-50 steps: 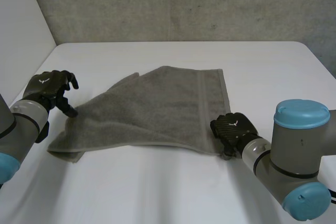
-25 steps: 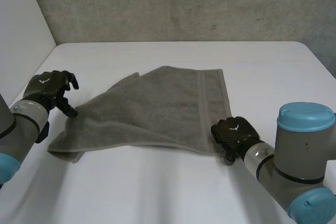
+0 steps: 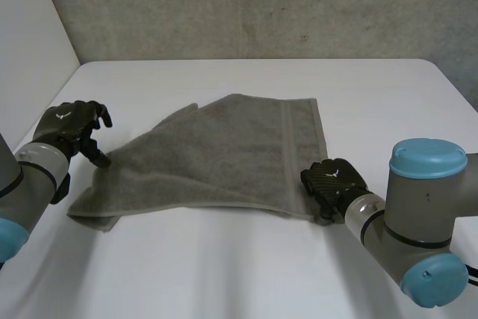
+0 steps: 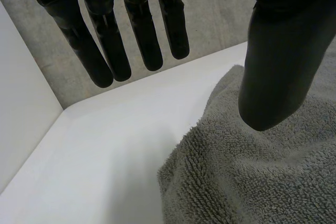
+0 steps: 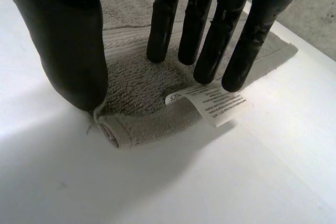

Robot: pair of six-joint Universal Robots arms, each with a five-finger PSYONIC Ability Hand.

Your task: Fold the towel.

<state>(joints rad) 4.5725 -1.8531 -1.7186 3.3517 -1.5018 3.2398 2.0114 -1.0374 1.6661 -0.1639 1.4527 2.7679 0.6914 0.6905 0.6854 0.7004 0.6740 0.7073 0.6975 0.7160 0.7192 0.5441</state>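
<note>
Grey towel [image 3: 224,155], white table [image 3: 224,274], concrete wall [image 3: 261,5]

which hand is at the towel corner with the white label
The right hand, at the towel's near right corner: the white label lies by its fingers. The left hand is at the towel's left end, plain grey there.

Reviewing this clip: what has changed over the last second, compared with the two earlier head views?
Hardly anything. The right arm sank slightly half a second ago and has come back up. The right hand stayed at the near right corner of the towel, fingers half curled, nothing gripped. The left hand stayed open at the towel's left corner, and the towel lies as before.
</note>
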